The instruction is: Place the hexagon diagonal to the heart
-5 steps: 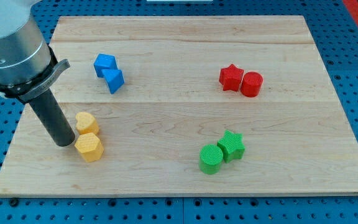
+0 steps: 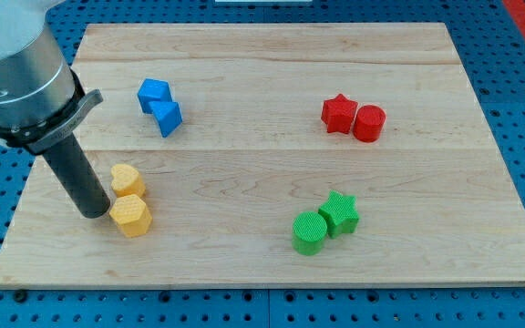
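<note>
On the wooden board (image 2: pixel 272 164), my tip (image 2: pixel 92 214), a bare rod with nothing to open or grip, rests just at the view's left of the yellow hexagon (image 2: pixel 131 216), seemingly touching it, while the yellow heart (image 2: pixel 127 179) sits touching the hexagon just above, toward the view's top.

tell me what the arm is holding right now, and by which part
Nothing is held: the arm ends in a plain rod. My tip rests on the board, against the left side of the yellow hexagon, just below the yellow heart.
</note>
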